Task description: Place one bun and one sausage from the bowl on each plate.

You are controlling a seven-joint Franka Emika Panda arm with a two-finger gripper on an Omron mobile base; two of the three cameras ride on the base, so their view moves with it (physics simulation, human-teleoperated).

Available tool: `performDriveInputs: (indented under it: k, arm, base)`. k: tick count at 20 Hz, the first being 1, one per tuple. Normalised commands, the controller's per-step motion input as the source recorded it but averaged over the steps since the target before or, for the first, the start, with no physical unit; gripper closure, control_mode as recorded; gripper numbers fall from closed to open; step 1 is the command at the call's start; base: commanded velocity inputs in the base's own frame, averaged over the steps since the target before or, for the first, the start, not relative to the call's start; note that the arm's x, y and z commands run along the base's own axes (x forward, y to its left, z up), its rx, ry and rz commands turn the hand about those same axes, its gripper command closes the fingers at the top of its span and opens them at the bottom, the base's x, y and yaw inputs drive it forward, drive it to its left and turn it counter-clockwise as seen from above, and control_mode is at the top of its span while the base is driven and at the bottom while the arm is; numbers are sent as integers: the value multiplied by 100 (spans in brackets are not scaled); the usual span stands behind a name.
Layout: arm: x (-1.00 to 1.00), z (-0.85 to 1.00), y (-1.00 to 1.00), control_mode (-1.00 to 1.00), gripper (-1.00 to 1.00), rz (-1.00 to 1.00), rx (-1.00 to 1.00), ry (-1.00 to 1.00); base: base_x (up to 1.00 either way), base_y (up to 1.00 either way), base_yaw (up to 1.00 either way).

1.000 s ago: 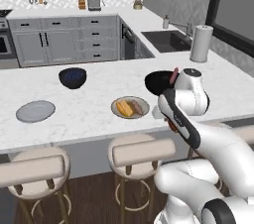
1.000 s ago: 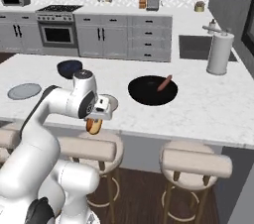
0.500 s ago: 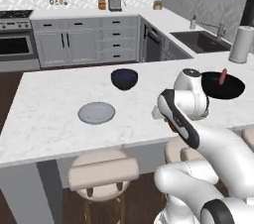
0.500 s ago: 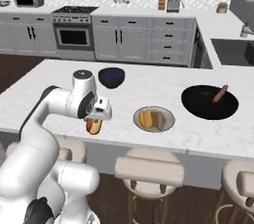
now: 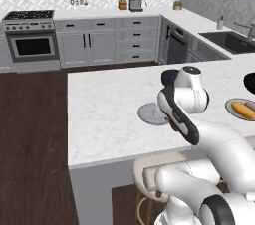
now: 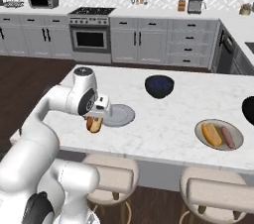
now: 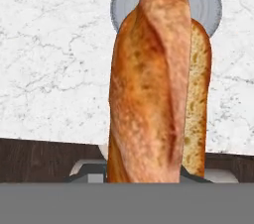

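My pincer point(image 6: 94, 123) pinches a golden bun point(image 7: 154, 84), which stands lengthwise up the middle of the hand view; in the right base view it hangs left of centre, just beside the grey plate point(image 6: 119, 115) on the white marble worktop point(image 6: 168, 124); toward the right edge sits the olive-centred plate point(image 6: 201, 131) carrying a second bun point(image 6: 212, 134) and a sausage point(image 6: 227, 137); I can read no writing anywhere.
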Motion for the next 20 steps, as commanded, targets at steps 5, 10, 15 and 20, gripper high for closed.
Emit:
performDriveInputs:
  k: [5, 10, 15, 20]
  arm:
    - [96, -13, 15, -100, 100, 6, -10, 10]
    - [100, -10, -9, -100, 100, 4, 0, 6]
    - [100, -7, -5, -100, 100, 1, 0, 13]
    - [97, -35, -1, -100, 100, 0, 0, 9]
  base:
    - [0, 0, 0]
    - [0, 0, 0]
    - [0, 0, 0]
    - [0, 0, 0]
